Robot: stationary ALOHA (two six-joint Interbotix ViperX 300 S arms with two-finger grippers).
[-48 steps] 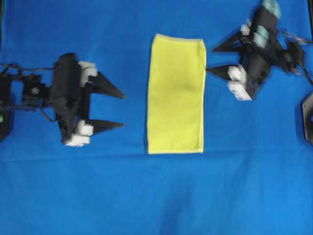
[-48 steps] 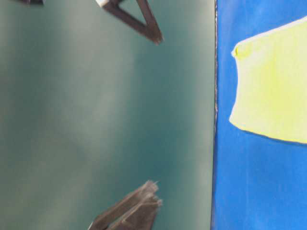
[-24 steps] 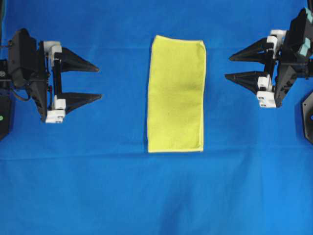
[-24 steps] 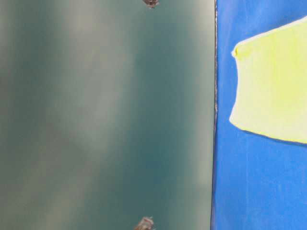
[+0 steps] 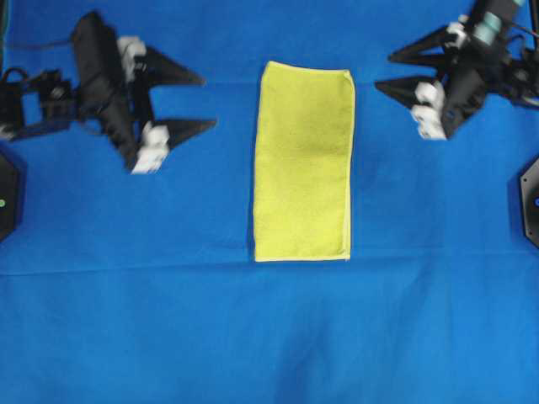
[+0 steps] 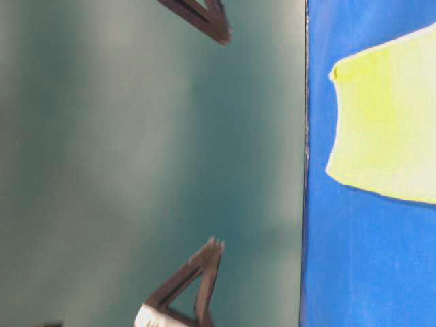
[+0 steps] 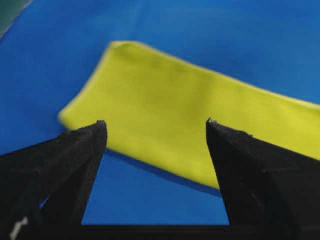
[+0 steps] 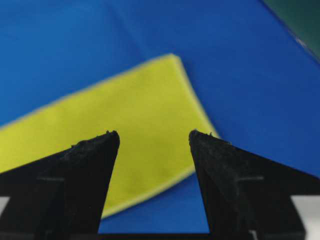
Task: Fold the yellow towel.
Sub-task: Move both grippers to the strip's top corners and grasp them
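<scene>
Towel: we see the unfolded rectangular yellow-green microfibre towel (image 5: 303,162) flat, mid blue cloth backdrop (image 5: 269,337).
Left gripper (image 5: 200,101): spread wide, empty — left of towel.
Right gripper (image 5: 382,71): likewise, right.
Writing: none legible.

Robot lab bench setup; whole work surface covered by a plain blue cloth (image 5: 269,337) like a staged backdrop; two black robot arms mounted at opposite sides; dark green wall (image 6: 136,163) behind; no household furniture seen.

Overhead looking down, table-level sideways, wrist views sharing yellow towel (image 5: 303,160)
</scene>
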